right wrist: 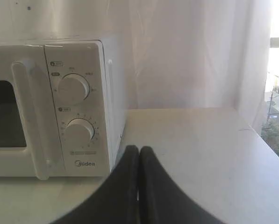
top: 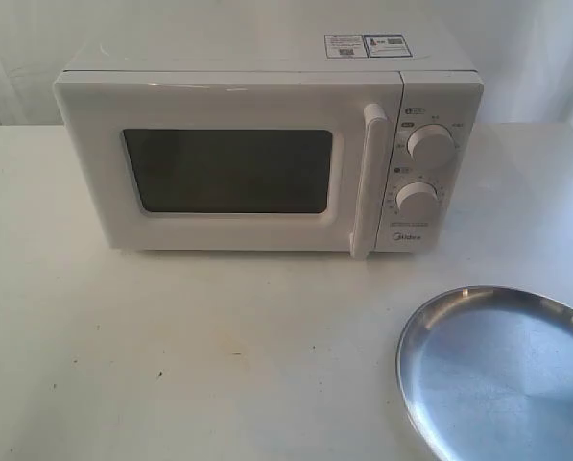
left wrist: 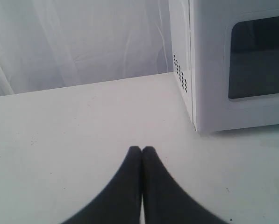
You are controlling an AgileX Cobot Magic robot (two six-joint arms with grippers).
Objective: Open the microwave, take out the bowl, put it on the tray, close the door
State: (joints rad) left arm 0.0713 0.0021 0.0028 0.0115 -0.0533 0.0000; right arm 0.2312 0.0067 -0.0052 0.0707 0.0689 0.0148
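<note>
White and boxy, the microwave (top: 267,144) sits toward the back of a pale table (top: 171,355) in the exterior view. Its door (top: 104,182) is closed flush, and the tall bar handle (top: 370,182) stands upright between the dark window (top: 230,171) and the two round knobs (top: 431,144). Stickers (top: 367,45) lie on its top. The glass is too dark to make out anything inside, so the bowl may be behind it, but that cannot be told. The shiny steel tray (top: 502,379) lies flat on the table at the near right, well apart from the microwave, with its right part cut off by the frame edge. No arm shows in this view. In the left wrist view the left gripper (left wrist: 141,150) has its two dark fingertips pressed together with nothing between them. It is above bare tabletop, apart from the microwave's hinge-side corner, where small vent holes (left wrist: 180,74) dot the side wall. In the right wrist view the right gripper (right wrist: 139,149) is likewise pressed together and holds nothing. It is well back from the microwave, in open air above the table.
</note>
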